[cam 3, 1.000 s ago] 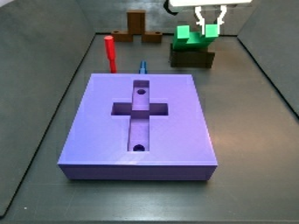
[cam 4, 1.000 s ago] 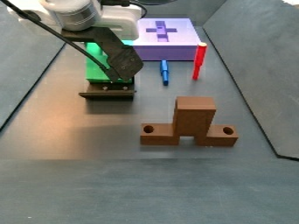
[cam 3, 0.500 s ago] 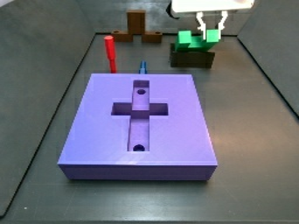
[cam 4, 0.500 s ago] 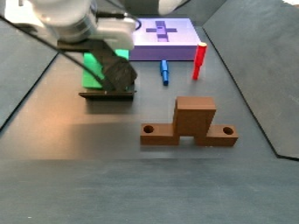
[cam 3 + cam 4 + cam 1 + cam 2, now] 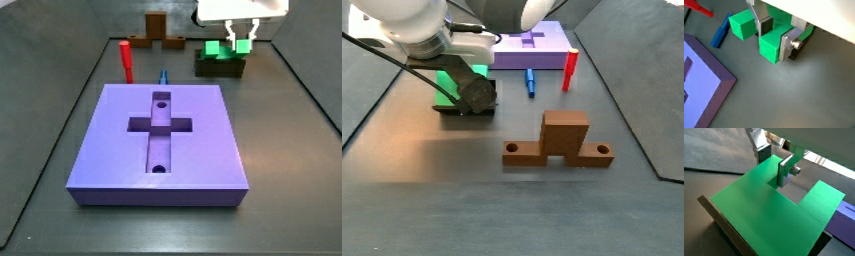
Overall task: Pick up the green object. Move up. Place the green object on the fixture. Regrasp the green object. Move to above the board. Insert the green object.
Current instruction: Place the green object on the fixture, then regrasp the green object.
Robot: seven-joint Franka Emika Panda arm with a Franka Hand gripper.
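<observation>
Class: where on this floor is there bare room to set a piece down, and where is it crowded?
Free: the dark floor in front of the brown stand, and the strips either side of the board. Crowded: the far end, where the red peg, blue peg, fixture, green object and pincer cluster.

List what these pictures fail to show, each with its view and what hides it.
- Fixture: in a side view the arm covers nearly all of it; in a wrist view the green object does.
- Gripper: whether its fingers touch the green object is unclear in both wrist views.
- Board: both wrist views cut it off at an edge.
- Green object's seating in the fixture: too small in a side view.
</observation>
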